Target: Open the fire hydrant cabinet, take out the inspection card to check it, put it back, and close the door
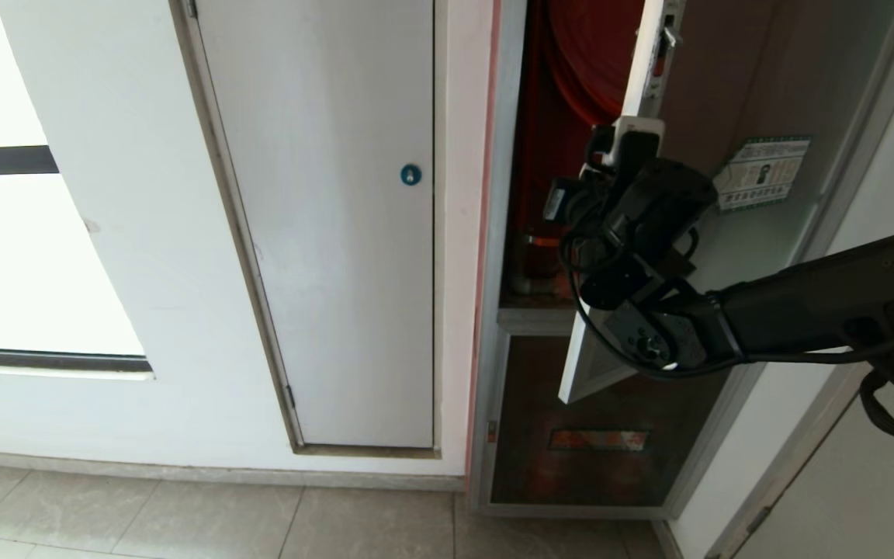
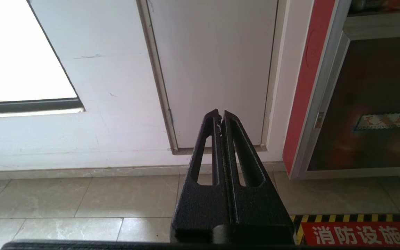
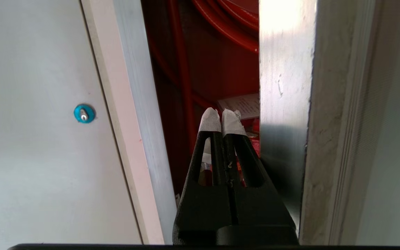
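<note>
Fire hydrant cabinet (image 3: 141,86), silver-framed and red-lined, stands ajar. I see the right gripper (image 3: 222,118) with taped fingertips pressed together, empty, just beside the silver door (image 3: 283,104) edge. Beyond them: white printed inspection card (image 3: 241,106), red hose reel (image 3: 227,21). Left gripper (image 2: 219,115) parked, fingers together.

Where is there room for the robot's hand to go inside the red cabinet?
Only the gap between the silver cabinet frame and the half-open silver-framed glass door. The shut right gripper points into it. Inside it's crowded: red hose reel, white printed card.
</note>
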